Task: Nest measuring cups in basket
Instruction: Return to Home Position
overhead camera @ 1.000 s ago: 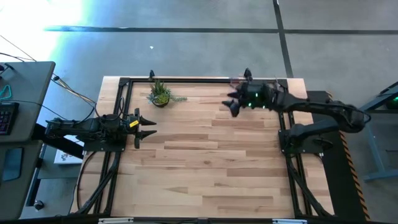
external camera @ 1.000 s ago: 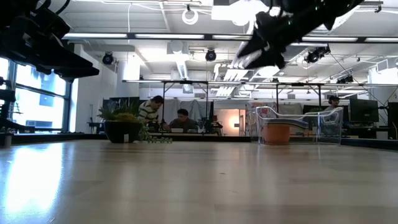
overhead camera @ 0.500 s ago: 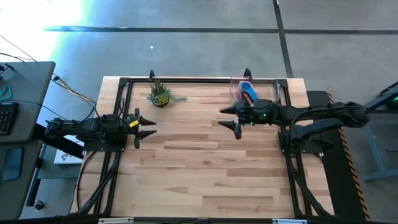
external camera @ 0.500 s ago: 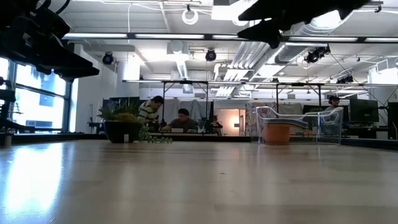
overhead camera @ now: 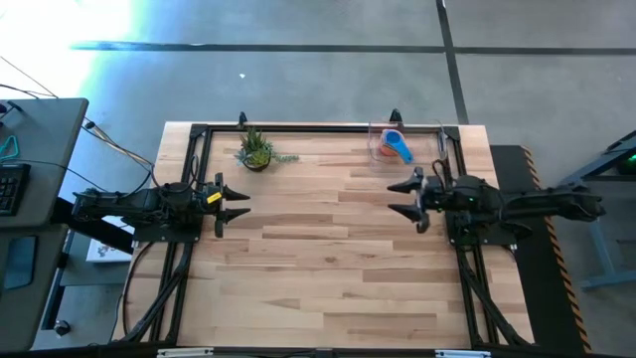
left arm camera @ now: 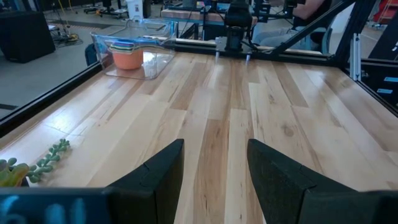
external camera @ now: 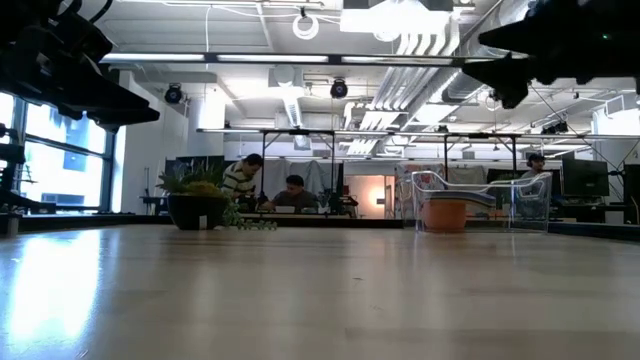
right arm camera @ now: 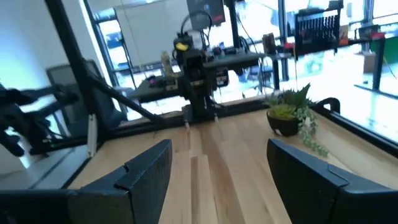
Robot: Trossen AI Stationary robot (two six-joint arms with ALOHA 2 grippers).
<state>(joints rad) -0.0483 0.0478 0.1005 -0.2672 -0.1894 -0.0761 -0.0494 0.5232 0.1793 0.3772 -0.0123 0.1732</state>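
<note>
The clear basket (overhead camera: 396,143) stands at the table's far right corner, and the measuring cups (overhead camera: 395,147) sit nested inside it, an orange one outermost and a blue one on top; it also shows in the left wrist view (left arm camera: 132,55) and the low view (external camera: 478,202). My right gripper (overhead camera: 414,200) hangs open above the table's right side, nearer than the basket and empty. My left gripper (overhead camera: 232,205) waits open at the left edge, holding nothing.
A small potted green plant (overhead camera: 256,151) stands near the far edge, left of centre, with a trailing sprig beside it. The black metal frame (overhead camera: 298,127) runs around the table. Bare wood lies between the two arms. People sit in the room beyond the table (external camera: 262,186).
My right gripper has drawn back from over the basket toward the table's right edge and near side, its fingers open and empty throughout. The cups in the basket, first covered by the arm, now show. The left arm has kept still.
</note>
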